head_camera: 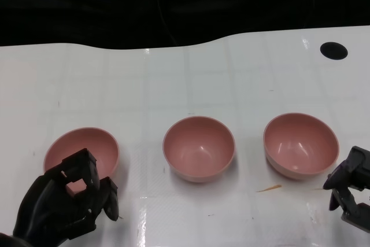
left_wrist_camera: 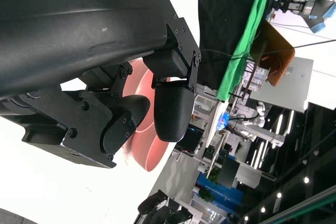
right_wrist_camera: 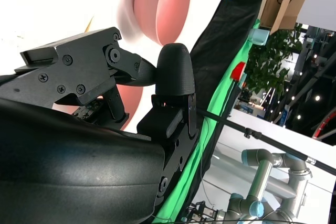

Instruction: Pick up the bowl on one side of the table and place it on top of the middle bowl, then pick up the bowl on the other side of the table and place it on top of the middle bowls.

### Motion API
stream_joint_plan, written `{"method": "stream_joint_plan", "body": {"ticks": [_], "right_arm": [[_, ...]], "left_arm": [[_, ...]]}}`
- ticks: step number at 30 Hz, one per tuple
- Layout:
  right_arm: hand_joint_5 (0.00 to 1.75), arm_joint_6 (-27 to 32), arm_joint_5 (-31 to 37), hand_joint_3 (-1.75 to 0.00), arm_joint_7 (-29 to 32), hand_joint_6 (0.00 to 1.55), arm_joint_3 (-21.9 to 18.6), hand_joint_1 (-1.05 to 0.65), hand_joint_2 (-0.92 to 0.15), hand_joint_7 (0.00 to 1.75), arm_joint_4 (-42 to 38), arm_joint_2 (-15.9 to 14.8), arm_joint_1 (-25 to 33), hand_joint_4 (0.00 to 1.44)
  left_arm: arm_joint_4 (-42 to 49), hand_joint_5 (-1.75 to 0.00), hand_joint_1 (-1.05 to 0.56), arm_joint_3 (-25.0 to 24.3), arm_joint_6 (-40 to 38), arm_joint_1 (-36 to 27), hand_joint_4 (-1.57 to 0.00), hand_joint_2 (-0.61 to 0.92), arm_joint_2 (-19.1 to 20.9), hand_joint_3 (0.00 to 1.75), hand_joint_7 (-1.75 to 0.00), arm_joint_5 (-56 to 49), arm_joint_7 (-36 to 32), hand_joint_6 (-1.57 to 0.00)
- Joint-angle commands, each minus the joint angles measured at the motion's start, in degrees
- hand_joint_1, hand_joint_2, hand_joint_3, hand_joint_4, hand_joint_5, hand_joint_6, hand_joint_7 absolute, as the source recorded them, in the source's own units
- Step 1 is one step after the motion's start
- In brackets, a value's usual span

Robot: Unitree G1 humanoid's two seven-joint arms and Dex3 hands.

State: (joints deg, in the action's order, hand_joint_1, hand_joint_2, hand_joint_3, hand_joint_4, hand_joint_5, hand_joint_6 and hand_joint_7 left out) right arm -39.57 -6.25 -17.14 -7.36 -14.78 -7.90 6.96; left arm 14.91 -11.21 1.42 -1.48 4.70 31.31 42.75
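Bowls, three pink ones in a row on the worktop: left bowl (head_camera: 81, 151) just beyond my left robot hand (head_camera: 66, 203), fingers curled, holding nothing; middle bowl (head_camera: 198, 148) between both hands; right bowl (head_camera: 300, 144) just beside my right robot hand (head_camera: 351, 189), gripping nothing. They look light, rigid, glossy, probably slippery, so I'd pinch the rim.

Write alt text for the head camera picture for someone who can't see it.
Three pink bowls sit in a row on a white table: left bowl, middle bowl, right bowl. The black left hand overlaps the left bowl's near edge; the right hand is beside the right bowl.
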Motion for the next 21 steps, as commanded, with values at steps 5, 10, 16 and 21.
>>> {"method": "stream_joint_plan", "body": {"ticks": [5, 10, 16, 21], "right_arm": [[1.63, -0.17, 0.06, -0.81, 0.63, 0.73, -0.33, -0.09, -0.76, 1.38, 0.61, -0.95, 0.22, 0.82], [1.64, -0.91, 0.00, -0.81, 0.50, 0.73, -0.35, -0.08, -0.77, 1.39, -0.33, -0.99, -0.23, 0.82], [1.65, -0.93, -0.24, -0.82, 0.35, 0.72, -0.33, -0.09, -0.76, 1.39, -0.45, -1.05, -0.24, 0.81], [1.64, -3.15, 3.07, -0.83, 2.44, 0.73, -0.69, -0.08, -0.75, 1.39, -1.23, -1.10, -0.36, 0.82]], "left_arm": [[-0.99, -1.75, -0.02, -0.52, -0.63, -0.66, -0.82, 0.64, 1.00, 1.16, -1.63, -0.03, -0.21, -0.73], [0.30, -1.75, -0.02, -0.67, 0.10, -0.04, -0.83, 0.63, 0.94, 1.18, -1.65, -0.06, 0.58, -0.73], [0.12, -1.75, -0.02, -0.59, 0.01, -0.07, -0.82, 0.62, 0.99, 1.17, -1.64, -0.17, 0.44, -0.74], [-0.26, -1.75, -0.02, -0.61, -0.36, -0.29, -0.82, 0.63, 0.97, 1.17, -1.64, -0.06, 0.16, -0.74]]}}
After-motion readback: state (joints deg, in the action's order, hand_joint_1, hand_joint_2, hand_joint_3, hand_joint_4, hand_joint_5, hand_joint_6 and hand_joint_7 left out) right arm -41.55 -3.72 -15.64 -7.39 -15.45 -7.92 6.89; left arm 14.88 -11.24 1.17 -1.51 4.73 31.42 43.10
